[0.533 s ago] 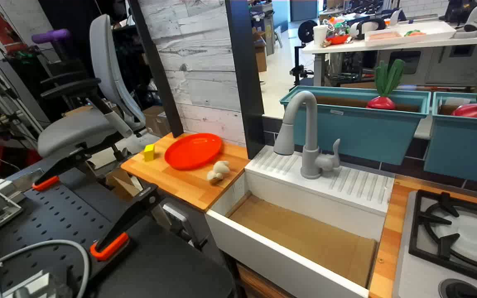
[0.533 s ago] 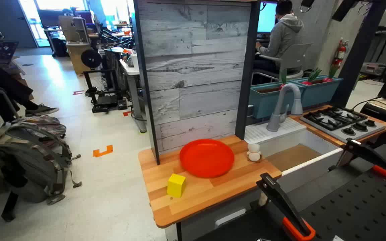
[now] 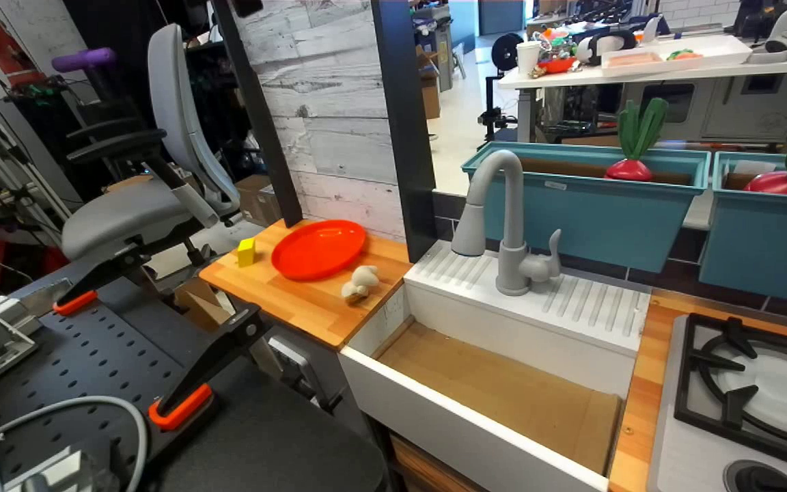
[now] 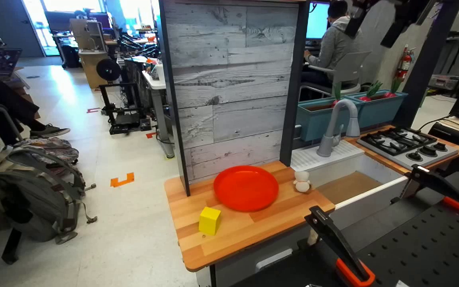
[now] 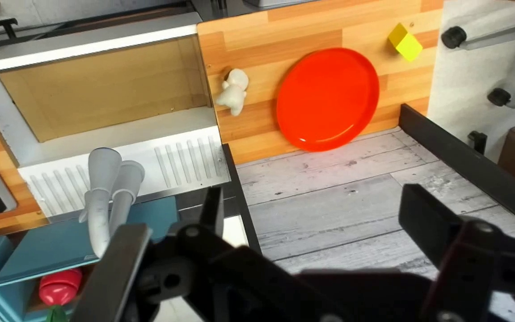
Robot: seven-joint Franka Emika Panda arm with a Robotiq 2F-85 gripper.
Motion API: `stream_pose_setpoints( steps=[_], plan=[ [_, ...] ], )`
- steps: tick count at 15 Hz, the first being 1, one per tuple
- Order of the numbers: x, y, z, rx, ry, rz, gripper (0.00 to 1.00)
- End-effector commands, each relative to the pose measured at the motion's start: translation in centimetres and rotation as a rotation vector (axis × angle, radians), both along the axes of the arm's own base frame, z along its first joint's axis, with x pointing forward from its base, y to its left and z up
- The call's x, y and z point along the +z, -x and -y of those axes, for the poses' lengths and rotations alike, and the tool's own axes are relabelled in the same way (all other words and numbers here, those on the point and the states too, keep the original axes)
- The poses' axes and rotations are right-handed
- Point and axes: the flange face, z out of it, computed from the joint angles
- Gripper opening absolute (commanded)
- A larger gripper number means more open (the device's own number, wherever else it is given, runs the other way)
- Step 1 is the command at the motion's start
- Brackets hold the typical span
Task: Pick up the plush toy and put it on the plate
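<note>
The pincer (image 5: 313, 210) was black, with blocky, flat-faced fingertips (image 5: 425, 219), small round greyish screw heads (image 5: 192, 231) on the dark links (image 5: 248, 273) behind them, and a straight-edged grey bar (image 5: 113, 273) at its side.

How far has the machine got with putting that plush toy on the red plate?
Done: nothing that shows yet; the plush toy rests on the wooden counter, beside the red plate and apart from it.
In hand: nothing; in the wrist view the jaws stand open, away from the toy.
Left: gripping the toy, lifting it and setting it on the plate.
</note>
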Motion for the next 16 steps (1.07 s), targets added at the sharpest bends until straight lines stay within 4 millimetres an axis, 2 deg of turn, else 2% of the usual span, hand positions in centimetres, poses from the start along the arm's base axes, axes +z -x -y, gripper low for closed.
stream_pose_setpoints(
  steps=[1,6,11,14,16],
  plan=[
    [-6.0,-2.7,-1.6,-0.005,0.025,-0.041,1.0],
    [-16.3,-4.7,-2.7,0.005,0.046,-0.13,1.0],
    [-25.3,-6.9,-0.9,-0.051,0.01,-0.251,1.0],
    [-29.2,-8.3,0.4,-0.088,0.01,-0.285,1.0],
    [-31.0,-9.2,0.6,-0.105,0.018,-0.294,1.0]
  ],
)
